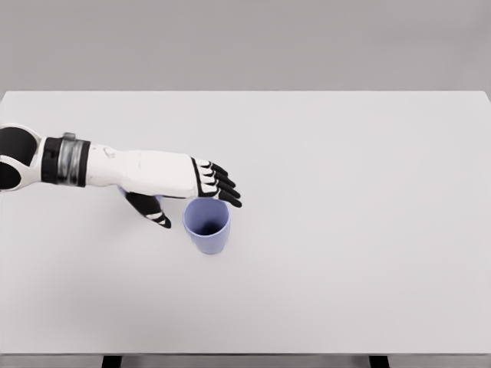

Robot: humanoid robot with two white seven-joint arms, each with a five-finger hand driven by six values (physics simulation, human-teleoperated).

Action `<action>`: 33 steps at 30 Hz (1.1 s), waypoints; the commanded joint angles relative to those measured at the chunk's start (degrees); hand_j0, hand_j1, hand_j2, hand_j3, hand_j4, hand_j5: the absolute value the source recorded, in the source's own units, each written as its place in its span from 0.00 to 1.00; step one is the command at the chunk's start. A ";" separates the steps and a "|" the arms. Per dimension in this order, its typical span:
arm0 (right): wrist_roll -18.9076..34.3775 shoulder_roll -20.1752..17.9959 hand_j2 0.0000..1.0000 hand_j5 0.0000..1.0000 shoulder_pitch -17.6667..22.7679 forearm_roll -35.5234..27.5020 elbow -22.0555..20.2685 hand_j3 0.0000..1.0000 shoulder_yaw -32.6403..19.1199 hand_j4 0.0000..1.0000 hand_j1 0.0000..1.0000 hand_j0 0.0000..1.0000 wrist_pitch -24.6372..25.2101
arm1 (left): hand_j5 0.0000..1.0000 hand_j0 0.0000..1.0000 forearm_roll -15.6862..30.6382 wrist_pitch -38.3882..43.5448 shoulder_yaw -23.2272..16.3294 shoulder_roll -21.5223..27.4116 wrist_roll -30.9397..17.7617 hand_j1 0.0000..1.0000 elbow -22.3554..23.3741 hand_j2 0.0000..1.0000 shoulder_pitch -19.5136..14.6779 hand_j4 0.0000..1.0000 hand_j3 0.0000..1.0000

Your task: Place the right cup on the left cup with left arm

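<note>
The left arm point(92, 165) is reaching in from the left edge of the frame, lying across the left half of the white desk point(345, 230) at mid height. Its hand point(188, 186) is sitting left of the frame's centre, the four dark fingers point(222, 184) stretching out to the right and slightly downward, close together and nearly straight, while the thumb point(153, 212) is pointing down and to the right below the palm. The hand is holding nothing; the fingers are lying extended rather than curling.

A pale blue cup point(206, 225) is standing upright on the desk just below and to the right of the hand, its open mouth facing up and its dark inside showing. The fingertips are hanging over the upper rim of the cup, and whether they are touching it cannot be told. The thumb tip is lying just left of the cup's wall, apart from it.

A small patch of the same blue is showing under the palm, mostly hidden by the hand, too covered to identify.
</note>
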 commanded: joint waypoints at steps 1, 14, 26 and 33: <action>0.01 0.00 1.00 1.00 0.00 0.01 0.00 1.00 -0.01 1.00 1.00 1.00 -0.01 | 1.00 1.00 0.27 0.16 0.08 -0.73 0.06 1.00 0.62 1.00 0.00 1.00 1.00; 0.01 0.00 1.00 1.00 0.00 0.01 0.00 1.00 -0.01 1.00 1.00 1.00 -0.01 | 1.00 1.00 0.18 0.16 0.96 -1.26 0.15 1.00 2.02 1.00 0.88 1.00 1.00; 0.01 0.00 1.00 1.00 -0.09 0.01 0.00 1.00 -0.01 1.00 1.00 1.00 -0.01 | 1.00 1.00 -3.77 0.16 1.31 -3.72 2.17 1.00 5.80 1.00 2.81 1.00 1.00; 0.01 0.00 1.00 1.00 -0.09 0.01 0.00 1.00 -0.01 1.00 1.00 1.00 -0.01 | 1.00 1.00 -3.86 0.16 1.22 -3.72 2.17 1.00 5.80 1.00 4.31 1.00 1.00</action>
